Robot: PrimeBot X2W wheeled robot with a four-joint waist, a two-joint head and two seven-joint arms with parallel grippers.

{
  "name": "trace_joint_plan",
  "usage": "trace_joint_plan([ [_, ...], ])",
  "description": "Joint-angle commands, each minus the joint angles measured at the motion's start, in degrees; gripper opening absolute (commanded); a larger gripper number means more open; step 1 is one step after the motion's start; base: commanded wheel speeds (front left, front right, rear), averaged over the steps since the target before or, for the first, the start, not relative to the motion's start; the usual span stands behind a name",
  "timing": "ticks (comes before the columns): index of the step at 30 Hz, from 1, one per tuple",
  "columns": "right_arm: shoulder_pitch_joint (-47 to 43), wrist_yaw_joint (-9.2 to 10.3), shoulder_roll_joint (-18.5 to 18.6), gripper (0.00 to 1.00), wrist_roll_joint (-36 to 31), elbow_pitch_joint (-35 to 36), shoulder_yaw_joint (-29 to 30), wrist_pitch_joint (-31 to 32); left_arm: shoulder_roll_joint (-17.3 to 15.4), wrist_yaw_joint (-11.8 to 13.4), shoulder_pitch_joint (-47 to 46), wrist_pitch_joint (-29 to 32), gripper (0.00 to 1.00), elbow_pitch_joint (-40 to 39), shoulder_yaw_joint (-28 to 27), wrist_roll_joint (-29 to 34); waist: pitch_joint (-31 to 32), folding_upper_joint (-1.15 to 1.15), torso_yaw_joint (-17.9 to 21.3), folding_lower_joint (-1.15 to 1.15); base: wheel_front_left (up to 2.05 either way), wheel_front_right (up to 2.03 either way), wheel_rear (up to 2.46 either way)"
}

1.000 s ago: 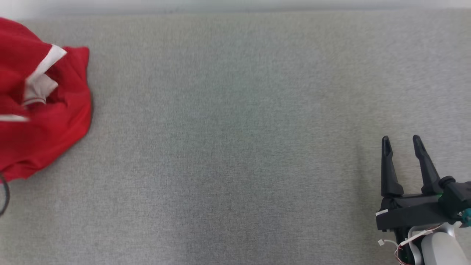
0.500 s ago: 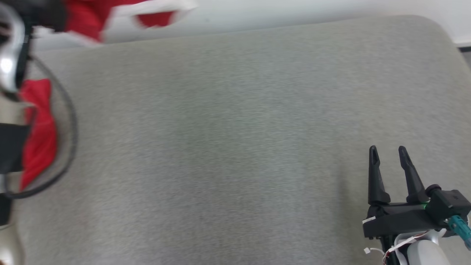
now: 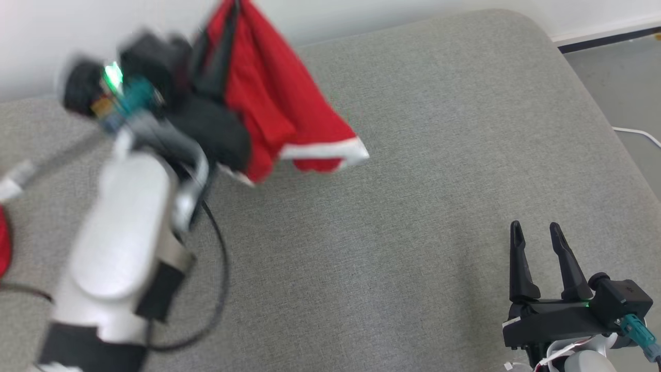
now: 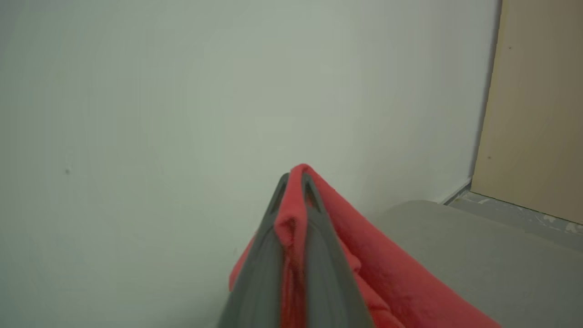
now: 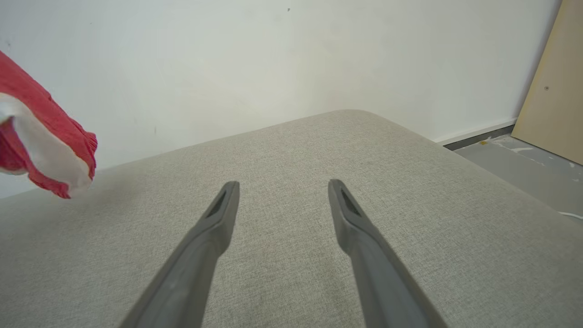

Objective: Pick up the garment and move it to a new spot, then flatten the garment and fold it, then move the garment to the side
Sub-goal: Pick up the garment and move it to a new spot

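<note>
In the head view the left arm (image 3: 121,232) and its wrist are blurred, the garment (image 3: 273,103) is cut off by the top edge, and a red scrap (image 3: 4,248) at the left edge is too cropped to identify.

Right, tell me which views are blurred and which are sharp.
Head view: motion blur smears the left forearm and the red garment; the right gripper and grey cushion are crisp. Left wrist view: the left gripper, shut on the garment, looks soft, close to the lens. Right wrist view: sharp, evenly lit, no glare.
</note>
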State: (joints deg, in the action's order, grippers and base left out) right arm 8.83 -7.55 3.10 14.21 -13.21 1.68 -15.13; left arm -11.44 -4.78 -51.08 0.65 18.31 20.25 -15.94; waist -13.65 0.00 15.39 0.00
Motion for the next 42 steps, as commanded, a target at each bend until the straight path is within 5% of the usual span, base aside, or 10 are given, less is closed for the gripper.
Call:
trace_joint_plan([
  [1,-0.52,0.12,-0.10,1.00,0.30,0.10,0.19,-0.04,0.99,0.72,2.84,-1.48,0.00,0.86,0.60,0.01,-0.13,0.00,-0.41,0.00,0.00,0.00,0.00],
  [10,0.40,0.12,-0.14,1.00,-0.77,-0.42,-0.07,-0.03,5.77,1.28,13.80,-6.82,0.00,11.02,4.82,-1.40,-0.44,0.00,-2.38,0.00,0.00,0.00,0.00],
  [11,0.39,0.12,-0.14,1.00,-0.83,-0.54,-0.08,-0.03,6.01,1.16,14.12,-7.56,0.16,12.05,5.30,-1.28,-0.31,0.00,-2.76,0.00,0.00,0.00,0.00],
  [12,0.32,0.12,-0.07,1.00,-0.92,-0.58,0.00,-0.04,6.33,0.87,14.34,-8.27,0.78,12.98,6.09,-1.03,-0.02,0.00,-3.29,0.00,0.00,0.00,0.00],
  [13,0.17,0.12,0.04,1.00,-1.03,-0.68,0.15,-0.03,6.70,0.82,14.54,-9.03,1.00,13.74,6.44,-1.45,0.28,0.00,-3.76,0.00,0.00,0.00,0.00],
  [20,-1.12,0.12,0.89,1.00,-1.25,0.13,-0.25,-0.04,6.05,1.61,13.97,-15.01,1.00,12.14,4.91,-1.84,4.08,0.00,-7.82,0.00,0.00,0.00,0.00],
  [33,-4.99,0.12,2.85,1.00,-1.68,2.25,-0.96,-0.04,-3.16,6.27,34.93,-15.87,1.00,-7.52,-8.53,-1.73,9.20,0.00,-14.23,0.00,0.00,0.00,0.00],
  [42,-6.55,0.12,3.31,1.00,-1.40,2.50,-1.54,-0.03,-0.34,6.75,47.75,-15.88,1.00,-16.57,-15.84,-0.23,10.61,0.00,-15.84,0.00,0.00,0.00,0.00],
])
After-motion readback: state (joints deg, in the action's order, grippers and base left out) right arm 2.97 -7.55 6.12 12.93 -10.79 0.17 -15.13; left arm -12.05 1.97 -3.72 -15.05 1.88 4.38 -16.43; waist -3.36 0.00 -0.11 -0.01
